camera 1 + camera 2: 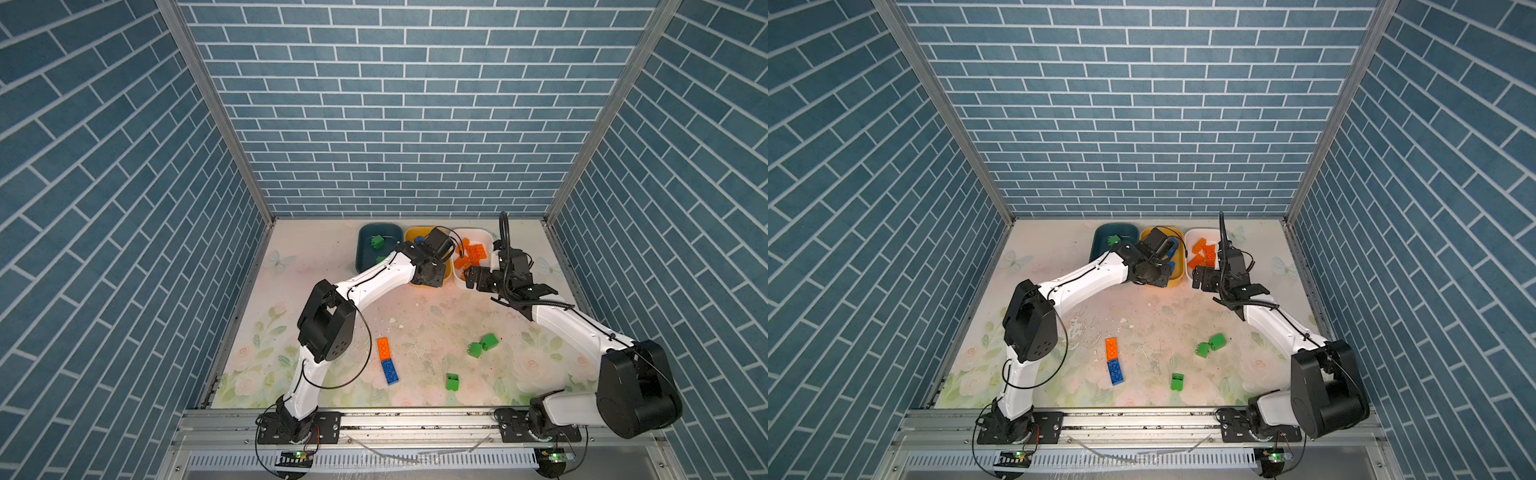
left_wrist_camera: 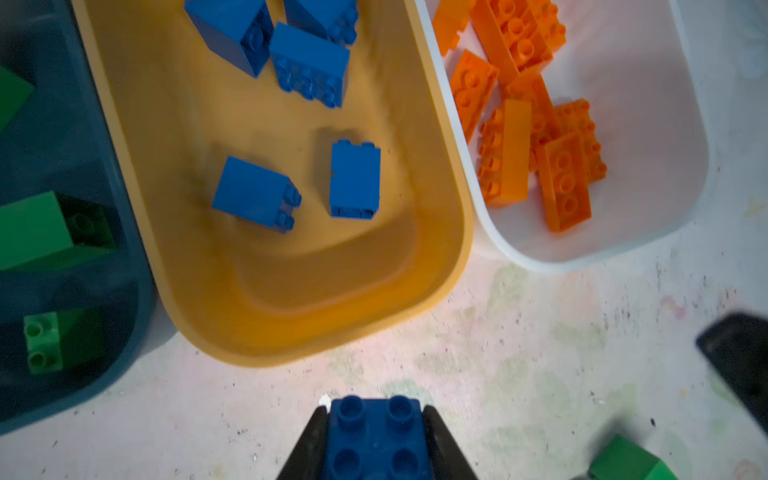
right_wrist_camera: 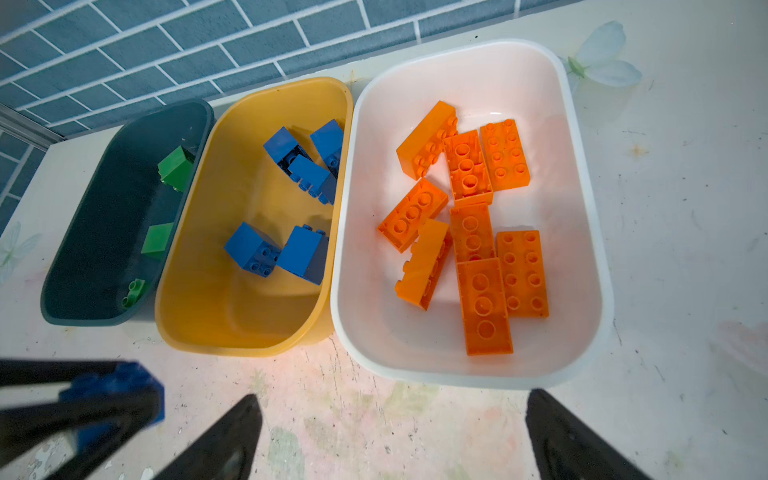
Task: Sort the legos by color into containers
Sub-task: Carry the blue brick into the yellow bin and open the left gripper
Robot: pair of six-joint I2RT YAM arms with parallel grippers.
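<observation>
The blue brick (image 2: 374,449) sits pinched in the left claw (image 2: 376,411), above the tabletop (image 2: 519,365) just short of the yellow tub (image 2: 461,249) near the far edge. It should clear the rim before release. The right claw (image 3: 392,397) hangs wide open, empty, before the white tub (image 3: 415,380).

A worn, flower-printed tabletop (image 1: 415,324) lay beneath the left gripper (image 2: 376,409); blue brick-patterned walls (image 1: 395,124) rose beyond it.

Both top views look down from high above the whole tabletop (image 1: 415,316); both wrist views sit close, sharing the yellow tub (image 2: 311,299).
</observation>
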